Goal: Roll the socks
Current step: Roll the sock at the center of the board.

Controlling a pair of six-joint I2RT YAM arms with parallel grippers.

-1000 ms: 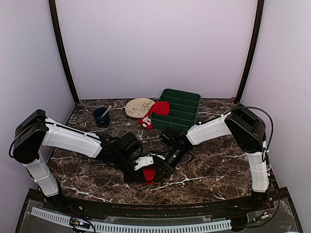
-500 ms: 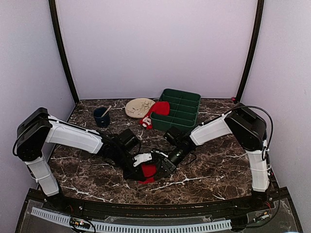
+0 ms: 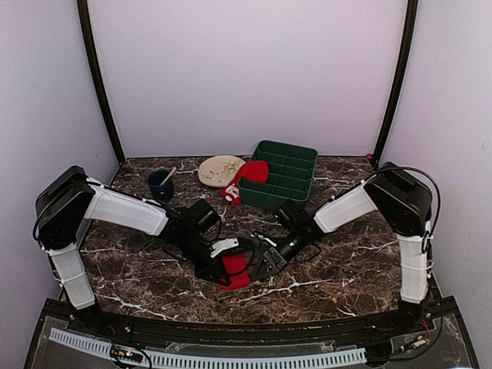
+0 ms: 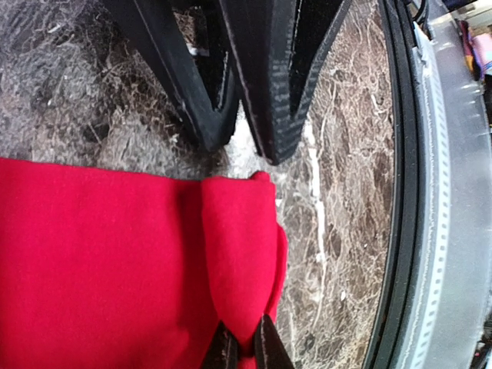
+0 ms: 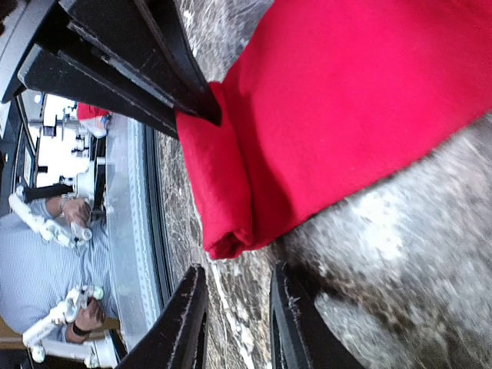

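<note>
1. Our left gripper (image 4: 244, 330) is pinched tight on the folded edge of a red sock (image 4: 115, 261), with cloth caught between its tips.
2. That sock lies on the marble table (image 3: 338, 261) toward the near edge, between our two grippers, with one end turned over into a short roll.
3. Our right gripper (image 5: 237, 277) stands slightly parted just beside the rolled end, holding nothing.
4. The second sock (image 3: 252, 171) lies at the left corner of the green tray (image 3: 288, 146), its white patterned end on the table.
</note>
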